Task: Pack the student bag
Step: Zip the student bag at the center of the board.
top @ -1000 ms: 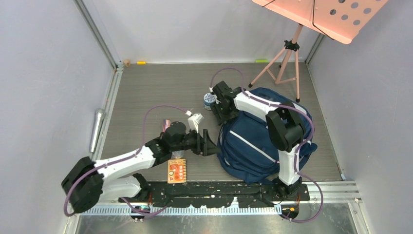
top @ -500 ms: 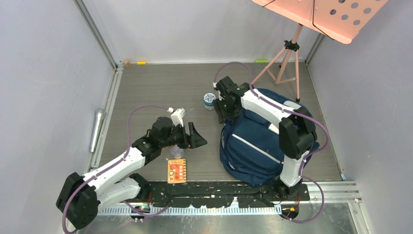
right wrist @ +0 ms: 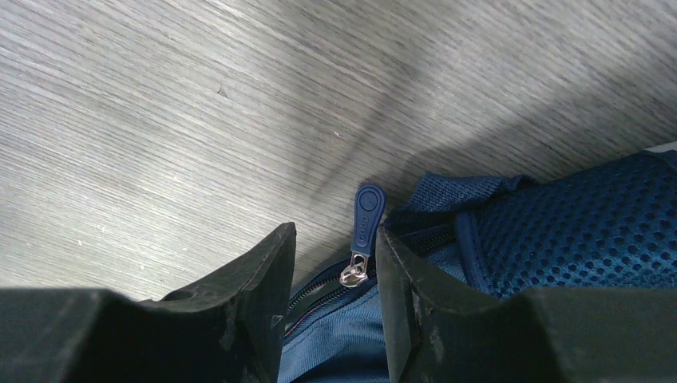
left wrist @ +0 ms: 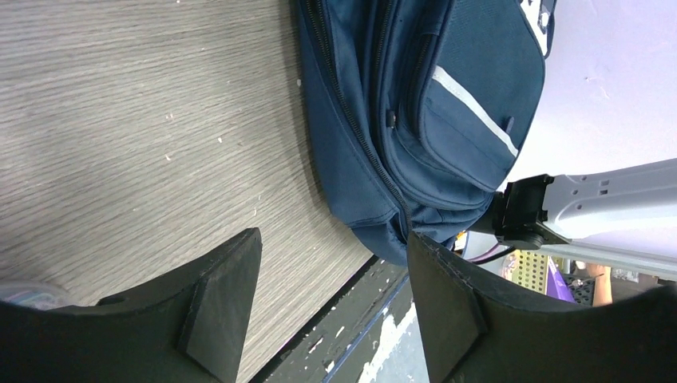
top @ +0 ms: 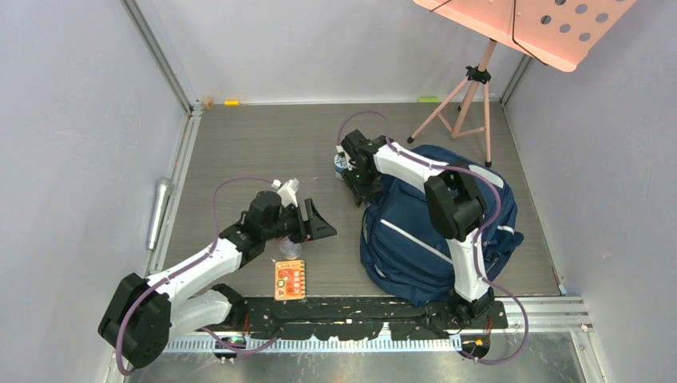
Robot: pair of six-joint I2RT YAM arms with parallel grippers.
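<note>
The navy student bag [top: 431, 227] lies on the floor at the right, front pockets and a pale stripe facing up; it also shows in the left wrist view [left wrist: 423, 104]. My right gripper [top: 357, 190] is at the bag's upper-left edge. In the right wrist view it [right wrist: 335, 255] is open, jaws astride the main zip, with the blue zipper pull [right wrist: 366, 217] between them, close to the right finger. My left gripper [top: 323, 223] is open and empty, a short way left of the bag, raised over the floor [left wrist: 331, 271].
A small round blue-and-white tin [top: 342, 162] stands just left of my right gripper. An orange card [top: 290, 279] and a small clear object [top: 289, 249] lie near my left arm. A pink music stand [top: 471, 88] stands at the back right. A silver cylinder [top: 159, 209] lies by the left wall.
My left gripper has pulled back to the left, away from the bag. My right gripper has shifted slightly left along the bag's top edge, nearer the tin.
</note>
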